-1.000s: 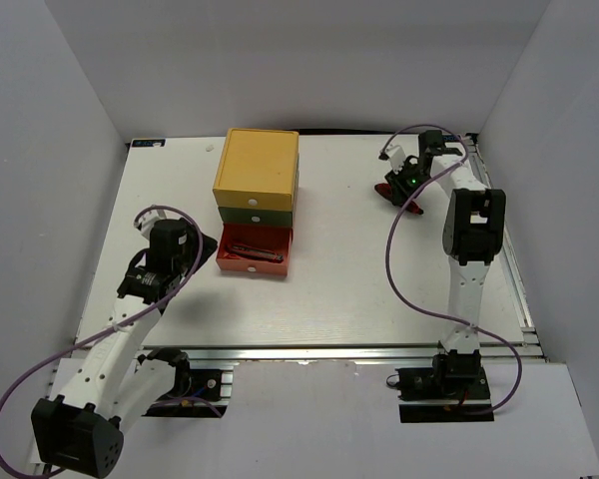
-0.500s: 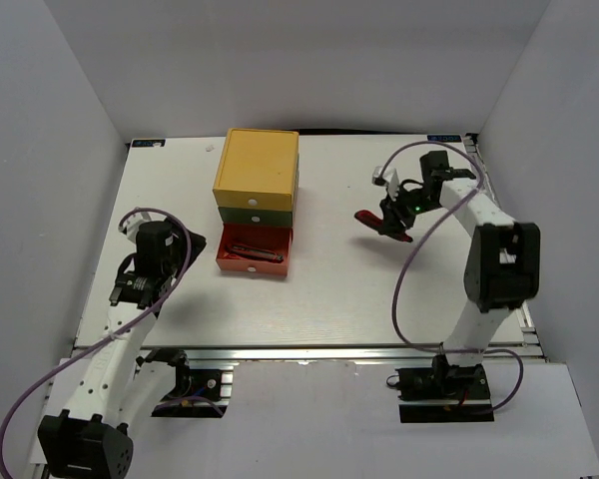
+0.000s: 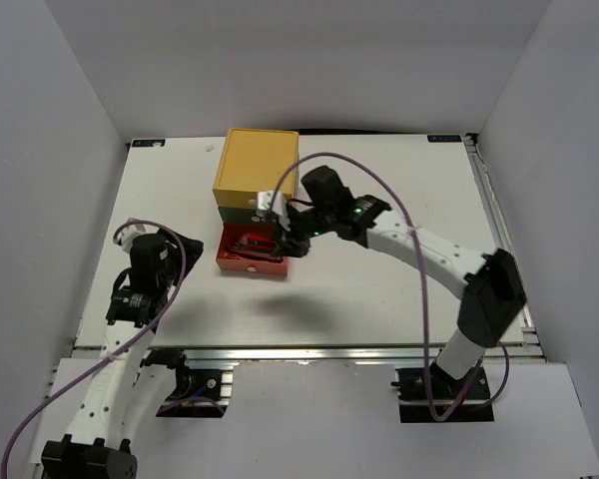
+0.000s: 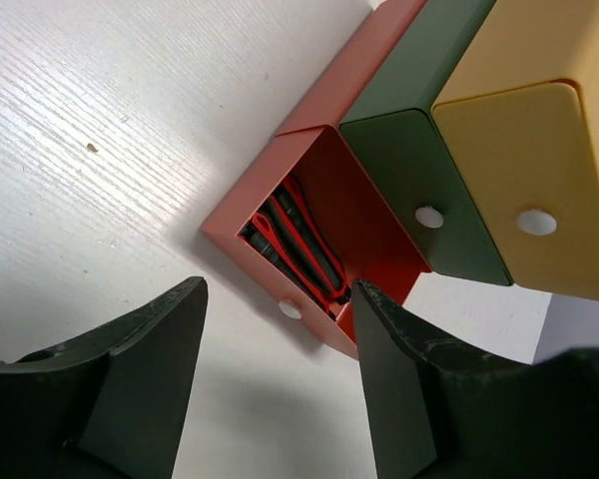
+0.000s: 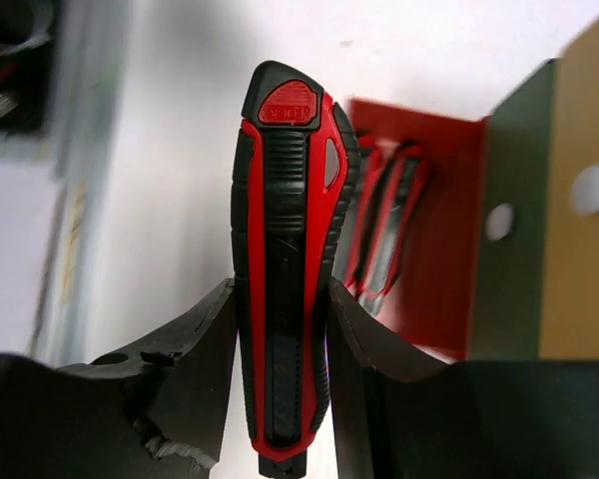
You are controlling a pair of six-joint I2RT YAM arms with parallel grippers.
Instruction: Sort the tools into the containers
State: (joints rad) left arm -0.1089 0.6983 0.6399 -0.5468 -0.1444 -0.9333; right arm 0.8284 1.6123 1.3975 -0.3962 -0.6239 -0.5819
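We can read nothing for certain. The pocket tool [image 5: 285, 289] bears raised letters on its red cap, at twelve o'clock in the right wrist view — too blurred. Two stickers [image 3: 150, 143] on the table [image 3: 379, 289], at eleven and one o'clock from above — too small.

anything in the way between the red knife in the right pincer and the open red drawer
Nothing visible. The right pincer holds the knife right by the red drawer, which is pulled out with its top uncovered; two red tools lie inside.
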